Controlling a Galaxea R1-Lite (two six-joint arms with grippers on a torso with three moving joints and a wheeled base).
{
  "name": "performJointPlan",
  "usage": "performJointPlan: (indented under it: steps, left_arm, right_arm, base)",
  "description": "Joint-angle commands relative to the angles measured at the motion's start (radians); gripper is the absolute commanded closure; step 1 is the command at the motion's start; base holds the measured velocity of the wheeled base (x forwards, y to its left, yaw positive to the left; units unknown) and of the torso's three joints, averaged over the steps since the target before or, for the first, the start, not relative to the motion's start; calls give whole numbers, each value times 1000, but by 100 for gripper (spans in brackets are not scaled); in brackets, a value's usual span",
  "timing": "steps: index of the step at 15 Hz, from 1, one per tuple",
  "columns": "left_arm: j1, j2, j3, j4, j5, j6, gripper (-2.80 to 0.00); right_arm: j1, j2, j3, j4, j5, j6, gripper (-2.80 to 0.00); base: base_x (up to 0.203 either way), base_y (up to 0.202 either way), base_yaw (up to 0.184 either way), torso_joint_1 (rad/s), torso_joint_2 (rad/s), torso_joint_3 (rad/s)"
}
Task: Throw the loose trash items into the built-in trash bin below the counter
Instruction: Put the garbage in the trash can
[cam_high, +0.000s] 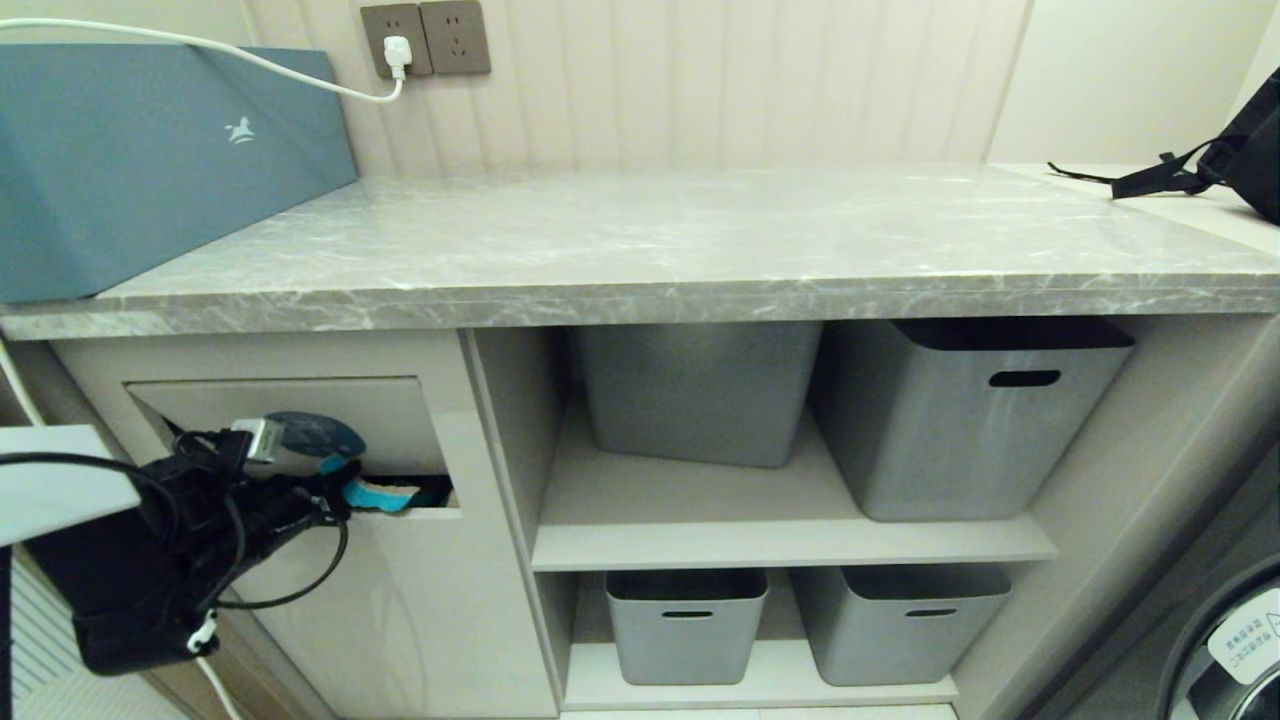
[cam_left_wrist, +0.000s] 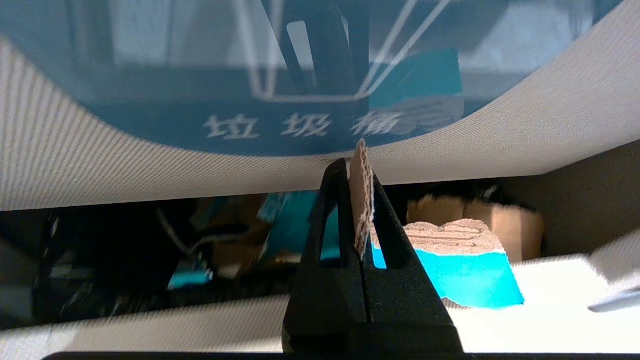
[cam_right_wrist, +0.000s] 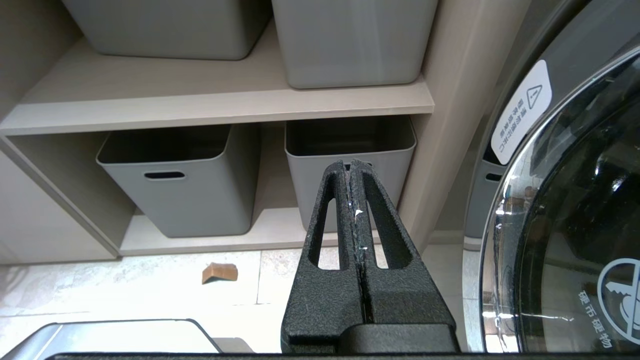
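Note:
The built-in trash bin (cam_high: 400, 600) sits under the counter (cam_high: 700, 240) at the left. Its flap (cam_high: 390, 420), with a round blue sticker (cam_left_wrist: 150, 100), is tilted inward. My left gripper (cam_high: 335, 490) is at the opening, shut on a bent turquoise strip (cam_left_wrist: 361, 200) of torn cardboard. The strip's free end (cam_left_wrist: 450, 280) lies on the opening's lower edge. More scraps (cam_left_wrist: 235, 240) lie in the dark inside the bin. My right gripper (cam_right_wrist: 350, 167) hangs low before the bottom shelf, shut. A small folded tan cardboard piece (cam_right_wrist: 219, 273) lies on the floor tiles.
Grey tubs (cam_high: 960, 420) fill the open shelves right of the bin. A teal box (cam_high: 150, 150) stands on the counter's left end, and black bag straps (cam_high: 1160, 180) lie at its far right. A washing machine door (cam_right_wrist: 575, 225) is close beside the right gripper.

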Motion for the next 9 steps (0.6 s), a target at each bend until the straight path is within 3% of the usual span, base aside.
performJointPlan:
  steps: [1,9]
  left_arm:
    - [-4,6,-28,-8,-2,-6,0]
    - [-36,3,-43,-16,43,-35,0]
  right_arm:
    - [0,0,0,1,0,0,0]
    - [0,2,0,1,0,0,0]
  base:
    - [0,0,0,0,0,0]
    - [0,0,0,0,0,0]
